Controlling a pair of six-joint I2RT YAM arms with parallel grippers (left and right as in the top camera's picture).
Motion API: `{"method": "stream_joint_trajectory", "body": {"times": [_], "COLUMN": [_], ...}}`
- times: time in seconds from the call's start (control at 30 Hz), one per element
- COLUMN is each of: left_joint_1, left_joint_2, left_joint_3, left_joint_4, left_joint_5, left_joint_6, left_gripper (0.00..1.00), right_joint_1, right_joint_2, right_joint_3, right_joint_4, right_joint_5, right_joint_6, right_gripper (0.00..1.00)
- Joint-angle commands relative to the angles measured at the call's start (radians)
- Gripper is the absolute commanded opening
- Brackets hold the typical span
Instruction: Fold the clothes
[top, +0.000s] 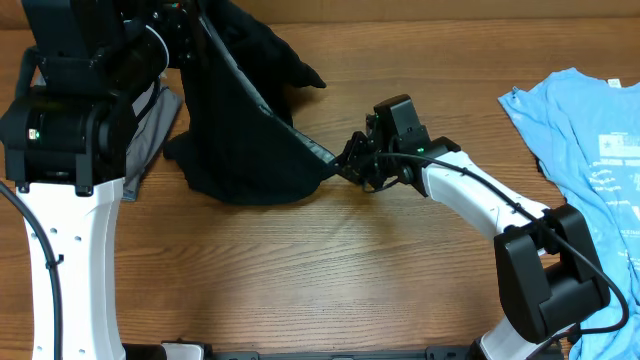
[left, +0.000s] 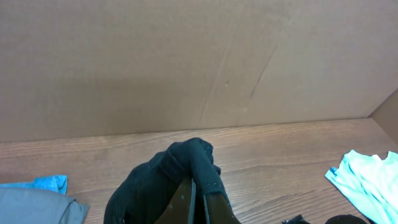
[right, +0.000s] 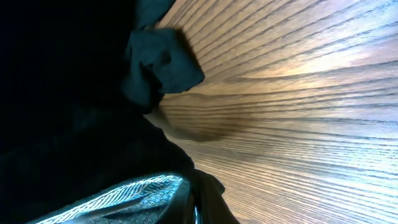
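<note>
Left gripper (left: 198, 191) and right gripper (top: 352, 164) each pinch the black shirt (top: 240, 140), with a grey garment (top: 155, 130) at its left and a light blue T-shirt (top: 580, 130) far right.

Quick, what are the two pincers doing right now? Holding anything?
Left pincer: closed on the black shirt.
Right pincer: closed on the black shirt's edge.

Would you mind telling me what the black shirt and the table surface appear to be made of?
The black shirt looks like soft matte fabric, perhaps cotton: it drapes and creases. The table looks like wood or wood-look laminate: visible grain, slight sheen.
</note>
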Motion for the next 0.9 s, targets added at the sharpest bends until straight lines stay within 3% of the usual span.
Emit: {"method": "stream_joint_trajectory", "body": {"times": [0.0,0.13,0.33,0.53,0.87], "left_joint_1": [-0.006,-0.006,-0.006,-0.007,-0.007], "left_joint_2": [-0.038,-0.038,-0.041,-0.042,-0.042], "left_joint_3": [0.037,0.037,0.037,0.046,0.346], "left_joint_4": [0.016,0.033,0.108,0.193,0.112], "left_joint_5": [-0.057,-0.082,-0.110,-0.106,-0.106], "left_joint_6": [0.019,0.019,-0.056,-0.141,-0.165], "left_gripper": [0.04,0.04,0.04,0.04,0.04], "right_joint_1": [0.002,-0.031,-0.155,-0.247,-0.278], "right_joint_2": [0.001,-0.054,-0.213,-0.251,-0.251], "right_joint_3": [-0.004,0.006,0.194,0.625,1.209], "right_joint_4": [-0.005,-0.051,-0.406,-0.774,-1.058], "right_joint_5": [-0.016,-0.013,0.127,0.236,0.388], "right_joint_6": [-0.051,-0.144,-0.387,-0.585,-0.687], "right_gripper": [0.04,0.04,0.04,0.04,0.04]}}
